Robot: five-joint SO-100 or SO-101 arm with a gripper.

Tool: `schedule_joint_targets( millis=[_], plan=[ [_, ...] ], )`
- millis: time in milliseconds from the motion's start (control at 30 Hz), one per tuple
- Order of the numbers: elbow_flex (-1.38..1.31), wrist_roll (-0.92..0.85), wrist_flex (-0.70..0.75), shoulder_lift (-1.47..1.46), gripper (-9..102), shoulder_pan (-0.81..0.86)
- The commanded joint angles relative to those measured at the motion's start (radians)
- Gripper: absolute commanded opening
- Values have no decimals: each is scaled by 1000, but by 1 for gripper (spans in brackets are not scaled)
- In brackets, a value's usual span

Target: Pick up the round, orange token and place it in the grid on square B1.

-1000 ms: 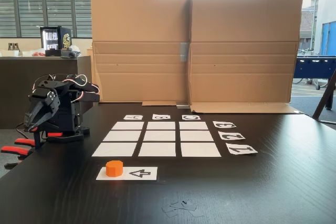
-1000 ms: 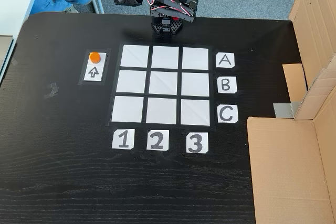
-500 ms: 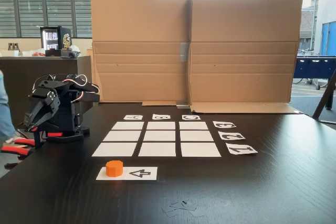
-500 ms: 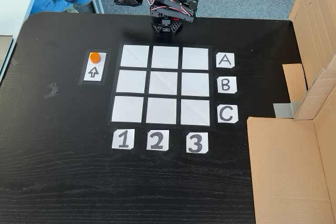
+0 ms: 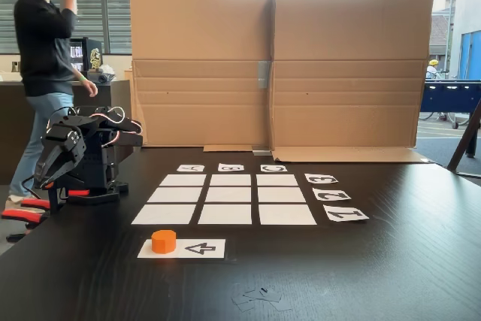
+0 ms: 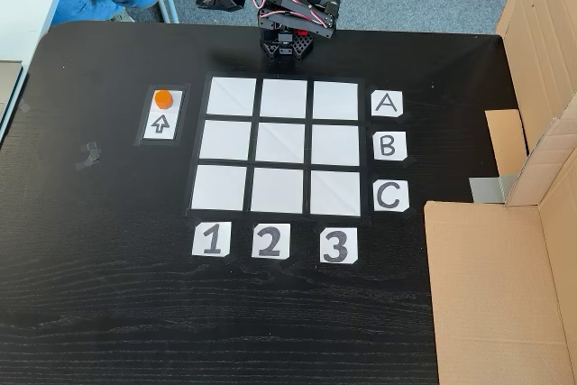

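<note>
Token: I see the orange token [image 6: 162,97] sitting on the end of a white arrow strip [image 6: 162,115]. In the view from above it is left of the grid [image 6: 283,146], just beside it but not touching. In the low side view the token [image 5: 164,241] is in front of the grid, with a wide stretch of bare worktop before it.

Grid: nine white squares in three rows of three, flat on the dark worktop. All nine are bare.

Square B1: I find square B1 [image 6: 225,142] in the view from above. It is in the row by the letter B label [image 6: 388,145] and above the number 1 label [image 6: 211,240]. It is the middle square of the left column.

Arm: my black arm [image 6: 293,20] is folded up at the far edge of the worktop, well apart from the token.

Fingers: the gripper [image 5: 46,178] hangs down past the worktop edge, pointing low. It holds nothing. I cannot tell how far the fingers are apart.

Clamps: red clamps [image 5: 26,210] sit by the arm's base.

Behind: a tall cardboard wall [image 5: 278,65] stands past the grid. A person [image 5: 43,58] in a dark top stands behind the arm.
</note>
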Motion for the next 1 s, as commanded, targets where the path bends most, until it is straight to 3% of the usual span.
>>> schedule_joint_targets(
  millis=[0,267,433,533,733,967],
  plan=[
    [-40,-6,-21,-52,2,-17],
    [-318,-3,-35,-334,10,-18],
    [-595,3,107,-543,21,-38],
    [-749,26,184,-667,36,-60],
    [-1029,57,293,-902,52,-124],
    [-1302,72,468,-1146,56,-227]
  ],
)
